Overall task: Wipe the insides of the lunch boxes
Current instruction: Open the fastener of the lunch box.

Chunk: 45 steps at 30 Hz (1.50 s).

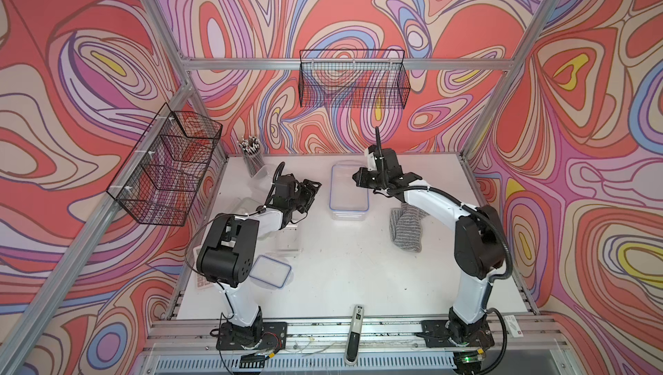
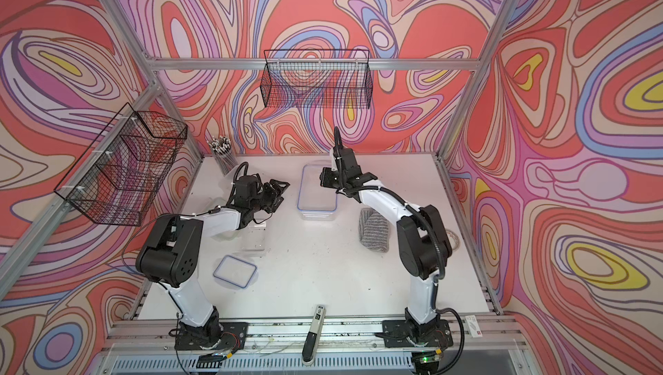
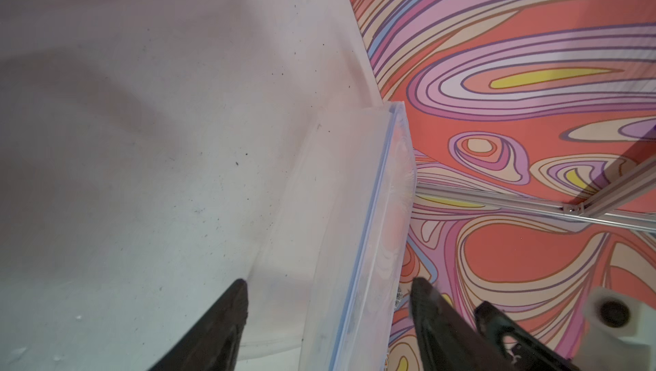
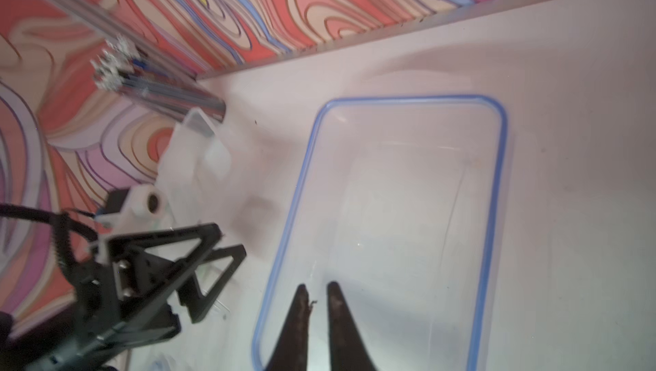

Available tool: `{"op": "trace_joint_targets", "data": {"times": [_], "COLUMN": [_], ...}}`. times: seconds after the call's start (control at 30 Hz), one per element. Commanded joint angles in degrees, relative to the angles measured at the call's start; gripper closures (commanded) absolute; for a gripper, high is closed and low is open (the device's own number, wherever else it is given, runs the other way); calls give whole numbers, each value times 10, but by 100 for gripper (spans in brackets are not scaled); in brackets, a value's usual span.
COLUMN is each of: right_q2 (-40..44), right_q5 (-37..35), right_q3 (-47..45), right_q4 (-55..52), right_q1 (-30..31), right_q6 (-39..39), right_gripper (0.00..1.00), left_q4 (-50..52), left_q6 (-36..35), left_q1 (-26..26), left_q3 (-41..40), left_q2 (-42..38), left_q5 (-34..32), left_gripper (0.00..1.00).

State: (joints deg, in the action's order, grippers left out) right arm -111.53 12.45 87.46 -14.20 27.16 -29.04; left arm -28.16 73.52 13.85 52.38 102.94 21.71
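Observation:
A large clear lunch box [image 1: 349, 192] with a blue-rimmed lid on it stands at the back middle of the table in both top views. My right gripper [image 4: 316, 285] hovers over its right part, fingers shut, with nothing visible between them. Left of the box is my left gripper [image 1: 315, 186], open; in the left wrist view its fingers [image 3: 234, 301] frame the box's blue rim [image 3: 372, 209]. A small clear lunch box [image 1: 288, 242] sits open by the left arm. Another clear lunch box [image 1: 245, 204] is half hidden under that arm.
A grey striped cloth [image 1: 407, 228] lies crumpled beside the right arm. A loose blue-rimmed lid [image 1: 269, 271] rests front left. A mesh pen cup [image 1: 251, 158] stands at the back left corner, and a frosted plastic piece [image 4: 198, 145] sits next to it. A marker-like tool [image 1: 355, 333] lies on the front rail.

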Motion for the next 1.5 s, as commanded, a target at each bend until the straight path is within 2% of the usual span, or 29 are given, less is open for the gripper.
{"op": "trace_joint_targets", "data": {"times": [0.0, 0.27, 0.53, 0.9, 1.07, 1.33, 1.47], "right_q2": [-28, -70, -72, -81, -85, -94, -96], "right_q5": [8, -25, -41, -32, -28, -24, -22], "right_q3": [19, 28, 3, -42, -58, -79, -85], "right_q4": [-39, -57, -61, -27, -17, -3, 1], "right_q1": [11, 15, 16, 17, 17, 23, 25], "right_q6": [25, 36, 26, -7, -21, -40, -46], "right_gripper": [100, 100, 100, 100, 100, 100, 100], "left_q4": [-97, -197, -234, -348, -367, -373, -375], "left_q6": [56, 117, 141, 175, 171, 170, 169], "left_q1": [10, 36, 59, 90, 92, 94, 95], "left_q3": [-18, -35, -47, -58, -69, -71, -71], "left_q2": [1, 57, 79, 117, 113, 110, 108], "left_q5": [-25, -21, -50, -84, -101, -113, -118], "left_gripper": [26, 26, 27, 39, 45, 61, 66]}}
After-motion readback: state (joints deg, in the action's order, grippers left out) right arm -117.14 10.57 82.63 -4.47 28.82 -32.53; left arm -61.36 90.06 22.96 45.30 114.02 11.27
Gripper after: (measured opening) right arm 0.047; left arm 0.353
